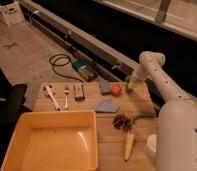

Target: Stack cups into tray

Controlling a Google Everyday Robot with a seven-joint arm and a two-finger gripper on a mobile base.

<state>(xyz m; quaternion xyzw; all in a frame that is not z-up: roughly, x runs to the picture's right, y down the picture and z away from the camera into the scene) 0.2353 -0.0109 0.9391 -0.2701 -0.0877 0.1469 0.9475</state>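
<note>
The end effector point(129, 86) is at the upper right of the desk point(110, 148), close to its far edge. Its fingers are drawn narrow, apparently clamped on the green cup point(128, 89), which stands just right of the orange ball point(115, 89). The step in hand looks like the grasp on the first cup.

The next move probably calls for a straight lift before any sideways travel. The ball is right beside the cup, and the blue cloth point(107, 105) lies along the diagonal toward the tray point(52, 114) at the lower left. The tray looks empty, so there is plenty of room to set the cup down.

The white cup point(150, 145) sits at the lower right, partly hidden behind the robot's own arm. I cannot make out the brown cup.

The far edge of the desk drops away just behind the grasp point, so any nudge that way risks losing the cup. The fork point(67, 95) and the other small items at the upper left lie off the route.
</note>
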